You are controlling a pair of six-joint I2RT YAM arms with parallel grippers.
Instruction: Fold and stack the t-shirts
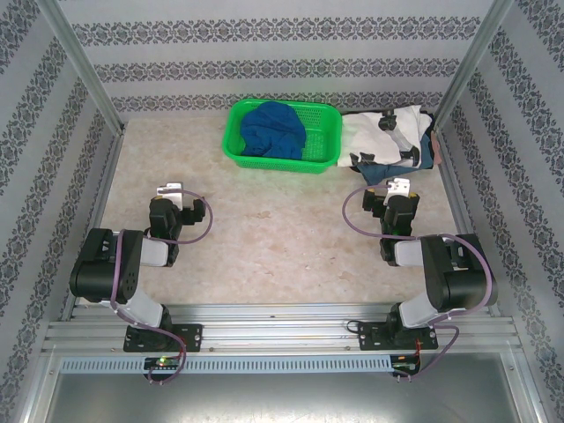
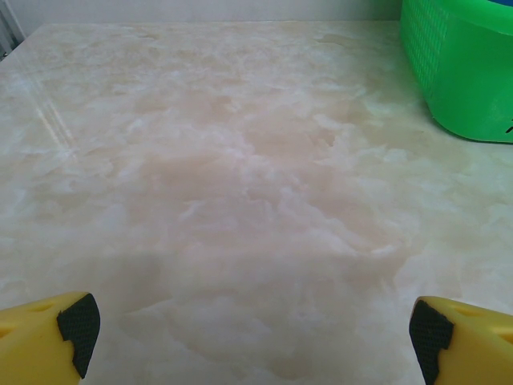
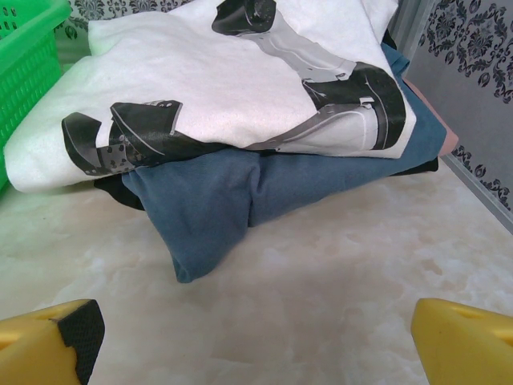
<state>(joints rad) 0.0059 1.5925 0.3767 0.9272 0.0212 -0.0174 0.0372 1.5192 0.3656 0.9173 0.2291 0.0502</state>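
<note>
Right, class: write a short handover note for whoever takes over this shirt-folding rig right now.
Left pincer: open, empty, over bare table.
Right pincer: open, empty, facing the white shirt, which tops a bluish-grey shirt beside the green basket.
Royal-blue shirt lies bunched in the basket.
Done: those two look folded and stacked.
Left: take out the blue shirt, fold it, stack it.
</note>
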